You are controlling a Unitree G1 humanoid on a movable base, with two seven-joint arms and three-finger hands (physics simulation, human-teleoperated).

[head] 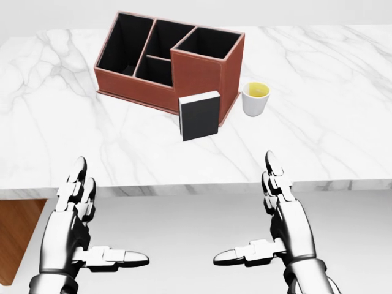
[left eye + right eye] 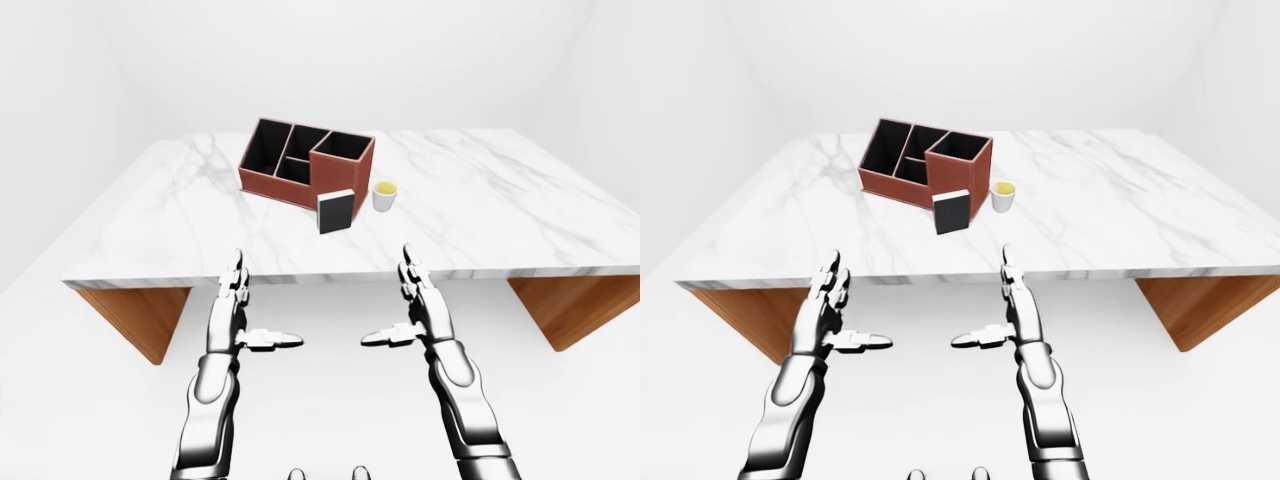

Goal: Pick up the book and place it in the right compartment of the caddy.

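Note:
A black book (image 1: 199, 115) with a white page edge stands upright on the marble table (image 1: 318, 135), leaning against the near wall of a red-brown caddy (image 1: 165, 79). The caddy has several black-lined compartments; its tall right compartment (image 1: 207, 43) is just above the book in the head view. My left hand (image 1: 78, 214) and right hand (image 1: 278, 211) are both open and empty, held below the table's near edge, well apart from the book.
A small white cup with yellow contents (image 1: 256, 98) stands right of the book, close to the caddy's right corner. The table's near edge (image 2: 330, 277) lies between my hands and the book. Wooden supports (image 2: 140, 315) stand under both table ends.

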